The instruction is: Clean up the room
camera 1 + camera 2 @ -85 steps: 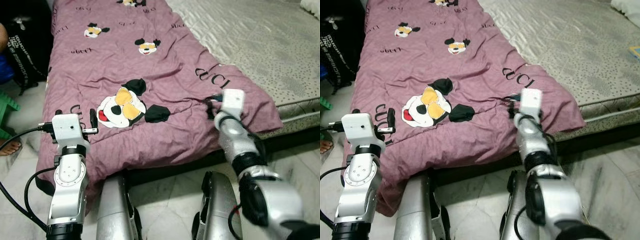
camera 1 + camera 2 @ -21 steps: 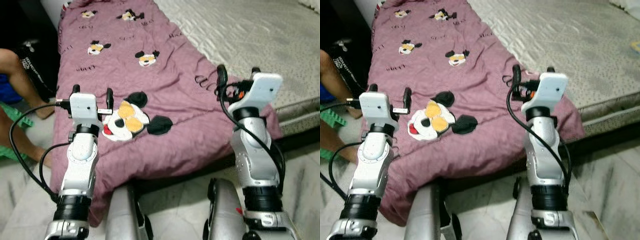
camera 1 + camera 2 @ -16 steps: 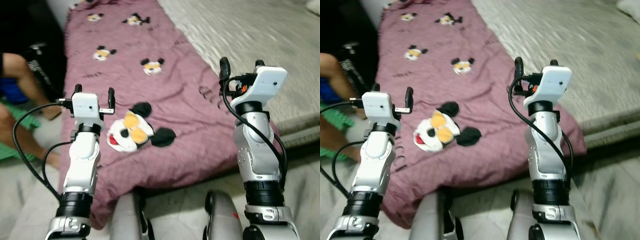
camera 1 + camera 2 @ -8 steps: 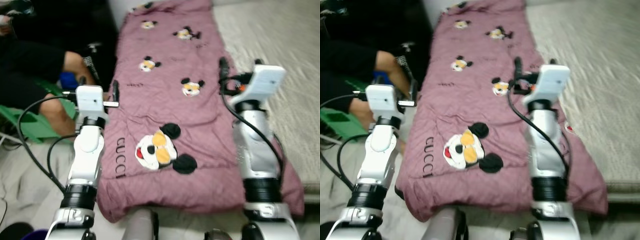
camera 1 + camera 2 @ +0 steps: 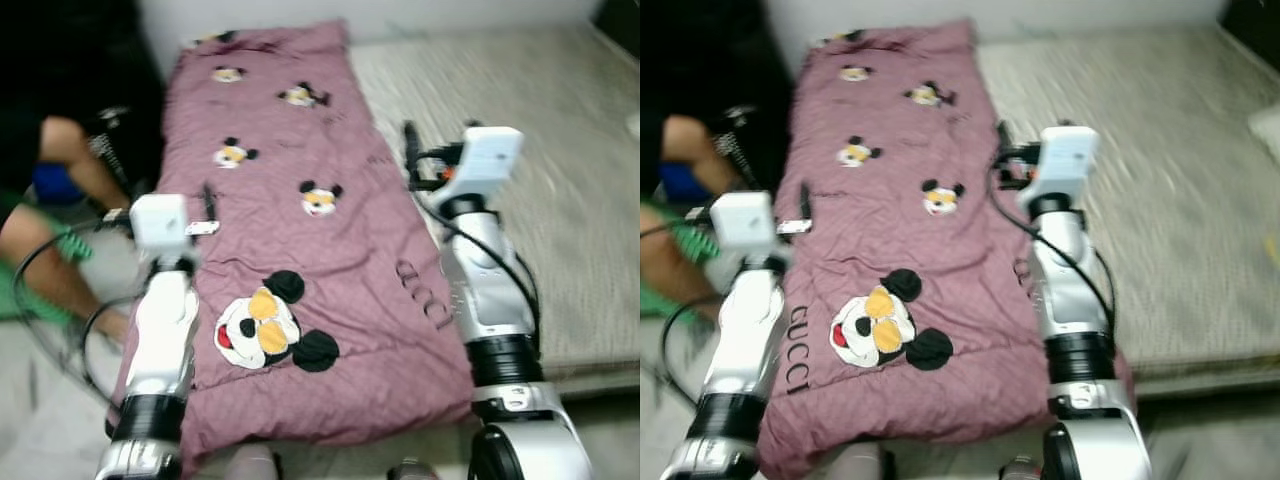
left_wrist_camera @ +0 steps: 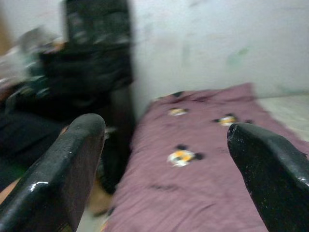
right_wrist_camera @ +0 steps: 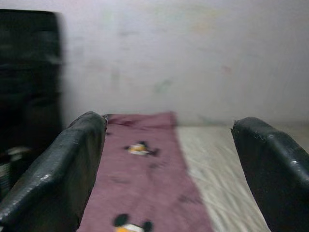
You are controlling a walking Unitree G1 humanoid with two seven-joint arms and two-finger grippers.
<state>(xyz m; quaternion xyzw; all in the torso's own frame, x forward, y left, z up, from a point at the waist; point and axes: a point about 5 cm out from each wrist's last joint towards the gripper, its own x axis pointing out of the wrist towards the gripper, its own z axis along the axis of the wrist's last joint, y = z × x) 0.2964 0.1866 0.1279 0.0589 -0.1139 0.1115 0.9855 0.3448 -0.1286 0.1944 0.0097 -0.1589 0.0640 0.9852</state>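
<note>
Mauve cartoon-print blanket (image 5: 300,240) along grey mattress (image 5: 530,150) by white wall (image 7: 169,58); both end effectors raised, fingers apart, empty.

soft indoor light, motion blur throughout

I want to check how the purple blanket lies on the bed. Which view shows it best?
The left eye view: the whole purple blanket lies spread lengthwise on the bed. The right eye view shows much the same. Both wrist views catch its far part, blurred, between open pincer fingers.

The mauve quilted blanket with cartoon mouse faces (image 5: 300,260) lies spread flat lengthwise along the mattress's left side; near edge overhanging.
</note>
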